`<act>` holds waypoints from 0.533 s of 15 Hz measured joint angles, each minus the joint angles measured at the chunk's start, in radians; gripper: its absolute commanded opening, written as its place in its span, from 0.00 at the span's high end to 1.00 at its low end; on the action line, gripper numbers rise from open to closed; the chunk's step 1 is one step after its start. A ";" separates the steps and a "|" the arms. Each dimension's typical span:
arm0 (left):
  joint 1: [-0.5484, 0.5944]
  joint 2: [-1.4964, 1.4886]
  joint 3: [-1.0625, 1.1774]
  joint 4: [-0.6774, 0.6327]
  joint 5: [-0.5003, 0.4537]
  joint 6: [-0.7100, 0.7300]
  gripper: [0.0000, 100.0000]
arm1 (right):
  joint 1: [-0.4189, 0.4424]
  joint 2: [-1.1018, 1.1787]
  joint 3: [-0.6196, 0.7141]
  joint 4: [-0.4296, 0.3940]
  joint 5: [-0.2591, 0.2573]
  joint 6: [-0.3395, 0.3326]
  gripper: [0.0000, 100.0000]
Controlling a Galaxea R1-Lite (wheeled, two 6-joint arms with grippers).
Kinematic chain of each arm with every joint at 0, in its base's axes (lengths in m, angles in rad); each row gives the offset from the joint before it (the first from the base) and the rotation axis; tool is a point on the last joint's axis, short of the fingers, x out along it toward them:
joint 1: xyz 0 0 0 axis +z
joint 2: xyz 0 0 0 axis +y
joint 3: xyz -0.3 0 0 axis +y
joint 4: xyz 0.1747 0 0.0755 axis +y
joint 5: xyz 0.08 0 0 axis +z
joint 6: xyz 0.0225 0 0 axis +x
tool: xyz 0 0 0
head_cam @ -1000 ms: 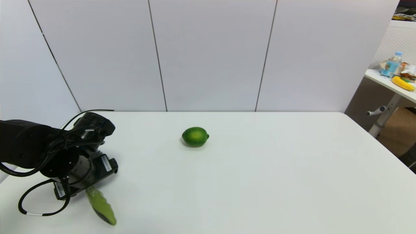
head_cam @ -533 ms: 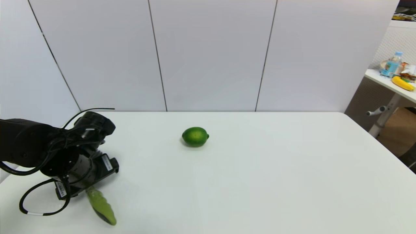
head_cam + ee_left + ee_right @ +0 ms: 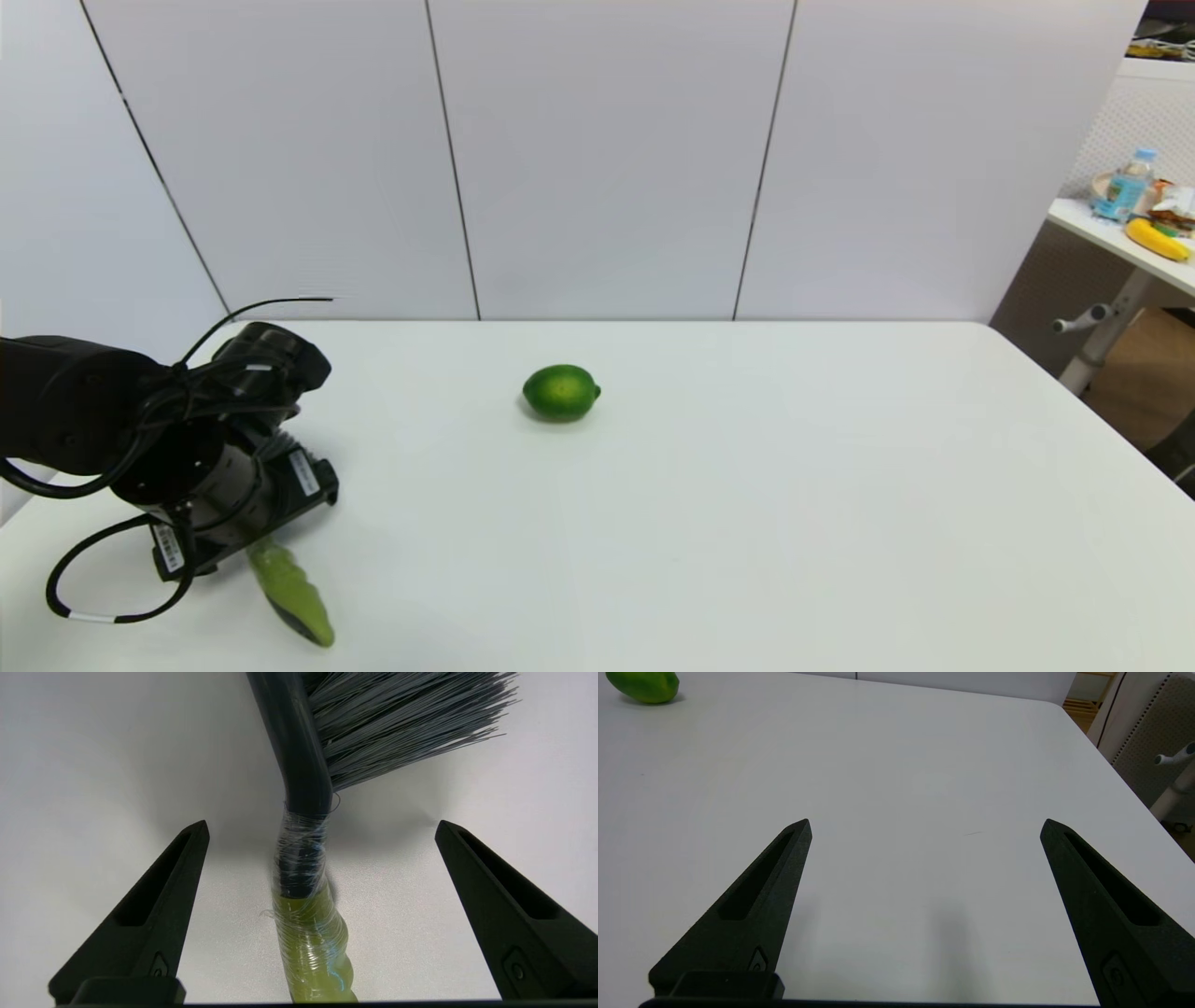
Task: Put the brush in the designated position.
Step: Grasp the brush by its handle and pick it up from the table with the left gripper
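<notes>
Left gripper (image 3: pixel 322 826) spread wide over the brush (image 3: pixel 303 826)

Head view: your brush (image 3: pixel 291 593) lies well left of the lime (image 3: pixel 560 392); arm stickers are unreadable. Left wrist: fingers clear of the handle. Right wrist: right gripper (image 3: pixel 924 826) gapes, holding nothing, right of the lime (image 3: pixel 643 686).

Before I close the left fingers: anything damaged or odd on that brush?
Yes: the hand brush with grey bristles and a lime-green handle has clear film wound around the joint where the dark neck meets the handle, as if patched. It lies on the white table between the open left gripper fingers.
</notes>
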 measured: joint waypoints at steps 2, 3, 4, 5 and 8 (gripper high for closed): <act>0.000 0.000 -0.002 0.000 0.000 0.001 0.00 | 0.000 0.000 0.000 0.000 0.000 0.000 0.00; 0.000 0.000 -0.002 0.000 0.001 0.003 0.00 | 0.000 0.000 0.000 0.000 0.000 0.000 0.00; 0.000 0.001 -0.002 0.000 0.000 0.004 0.00 | 0.000 0.000 0.000 0.000 0.000 0.000 0.00; 0.000 0.002 -0.002 0.000 0.000 0.004 0.00 | 0.000 0.000 0.000 0.000 0.000 0.000 0.00; 0.000 0.007 0.000 0.000 0.002 0.005 0.00 | 0.000 0.000 0.000 0.000 0.001 0.000 0.00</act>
